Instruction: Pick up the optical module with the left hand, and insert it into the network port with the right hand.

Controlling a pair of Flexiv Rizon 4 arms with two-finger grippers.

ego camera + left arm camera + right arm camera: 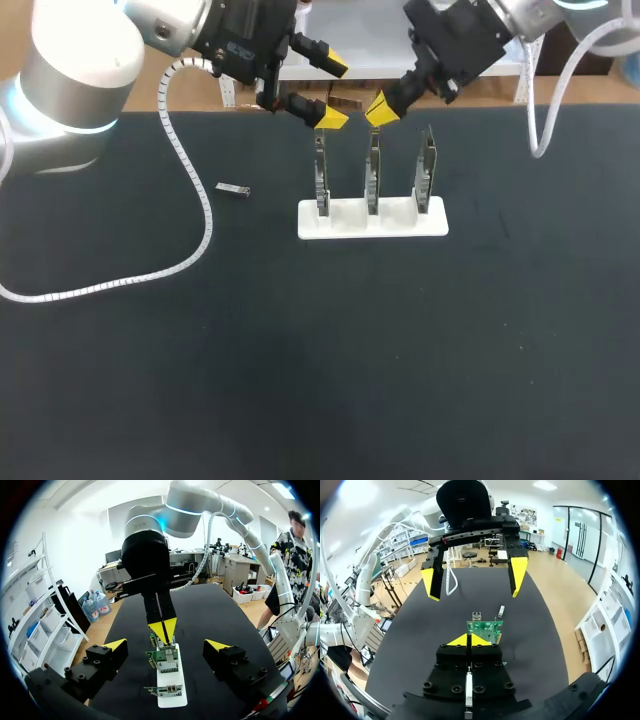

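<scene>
Pickup is the step in hand, I judge: the optical module [233,189] lies flat on the black surface [320,360], well apart from my left pincer [333,92], which hangs spread wide above the white rack [345,226] of three circuit boards [372,175]. I'd carry that pincer out to its own side, set its fingers across the module's narrow sides, come down low and close gently, since the piece is small and could skid. My right pincer [380,108] is pinched together with nothing in it, just above the middle board. The left wrist view misses the module altogether; the right wrist view catches it beyond the boards, while the head view alone shows it lying clear of the rack, on my left
</scene>
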